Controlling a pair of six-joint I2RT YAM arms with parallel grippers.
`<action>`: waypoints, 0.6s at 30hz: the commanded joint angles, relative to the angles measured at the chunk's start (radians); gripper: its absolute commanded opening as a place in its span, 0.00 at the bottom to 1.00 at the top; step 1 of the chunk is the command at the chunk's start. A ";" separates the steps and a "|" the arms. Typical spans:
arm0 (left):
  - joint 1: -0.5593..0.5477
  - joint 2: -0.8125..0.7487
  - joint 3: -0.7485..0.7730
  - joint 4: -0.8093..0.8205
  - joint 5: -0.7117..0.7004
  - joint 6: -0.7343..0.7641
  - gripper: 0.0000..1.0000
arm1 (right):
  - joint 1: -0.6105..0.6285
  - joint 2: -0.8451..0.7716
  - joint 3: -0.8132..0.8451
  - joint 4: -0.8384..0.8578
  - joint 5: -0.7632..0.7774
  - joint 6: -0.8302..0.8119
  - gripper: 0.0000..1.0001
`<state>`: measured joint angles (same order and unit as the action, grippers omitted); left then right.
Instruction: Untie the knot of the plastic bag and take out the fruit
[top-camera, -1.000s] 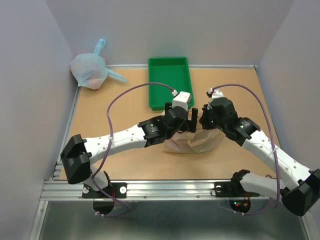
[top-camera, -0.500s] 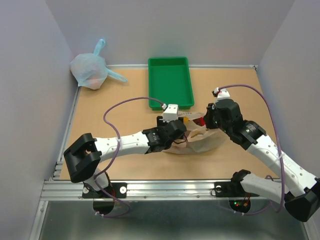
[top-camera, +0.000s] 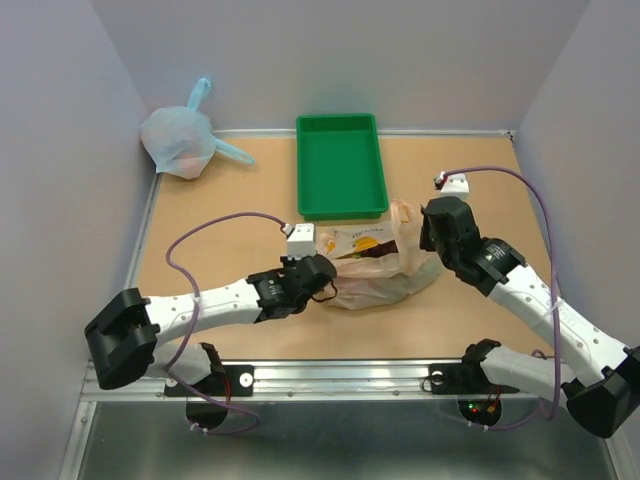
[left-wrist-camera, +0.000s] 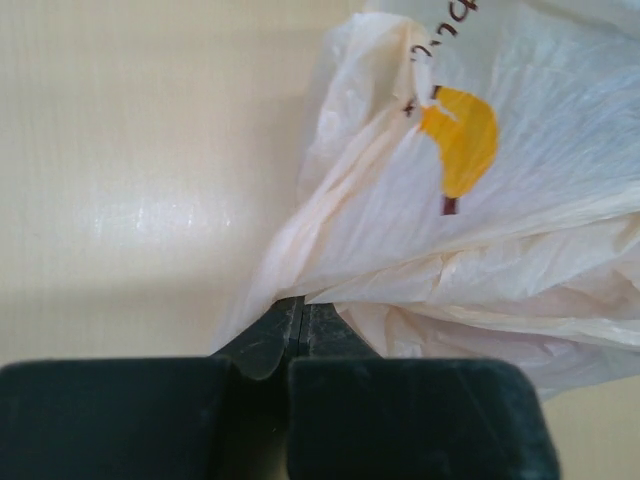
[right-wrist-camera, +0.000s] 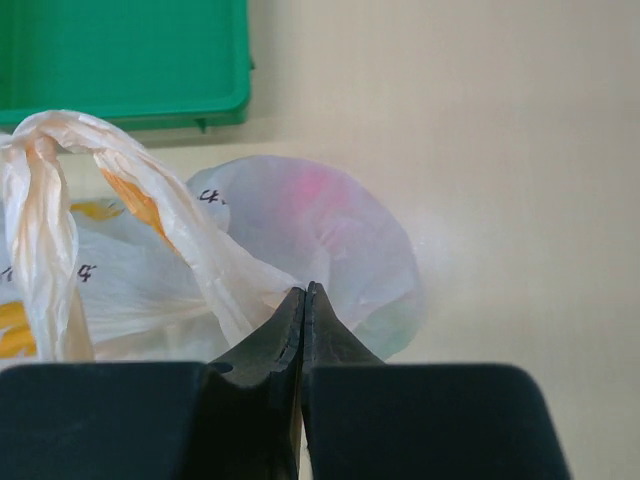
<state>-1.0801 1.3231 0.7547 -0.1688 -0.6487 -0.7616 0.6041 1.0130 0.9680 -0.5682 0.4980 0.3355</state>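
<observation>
Plastic bag (top-camera: 375, 265): lying on the counter (top-camera: 220, 210), stretching between both claws.
Left claw (left-wrist-camera: 300, 312): pinching the bag's edge, fingers closed on the film.
Right claw (right-wrist-camera: 303, 300): clamping the opposite edge; fruit (right-wrist-camera: 322, 190) showing pink through the plastic just beyond its tips.
Green tray (right-wrist-camera: 120, 50): sitting farther beyond.

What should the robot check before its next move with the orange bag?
1. Left end effector pinching the plastic bag: ok.
2. Right end effector pinching the bag's other side: ok.
3. Knot undone: ok, the handles are apart.
4. Fruit out: not ok, a pink shape shows through the plastic.
5. Green tray close behind the bag: ok.
</observation>
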 joint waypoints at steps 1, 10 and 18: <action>0.026 -0.123 -0.041 -0.129 -0.063 -0.013 0.00 | -0.021 0.001 0.001 0.024 0.237 -0.013 0.01; 0.115 -0.442 -0.172 -0.028 0.164 0.007 0.02 | -0.176 0.030 -0.008 0.019 0.038 -0.052 0.00; 0.115 -0.518 -0.034 -0.058 0.449 0.182 0.99 | -0.176 -0.004 0.024 0.019 -0.159 -0.108 0.04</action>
<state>-0.9665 0.8207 0.6178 -0.2176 -0.3363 -0.6842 0.4328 1.0462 0.9657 -0.5690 0.4332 0.2703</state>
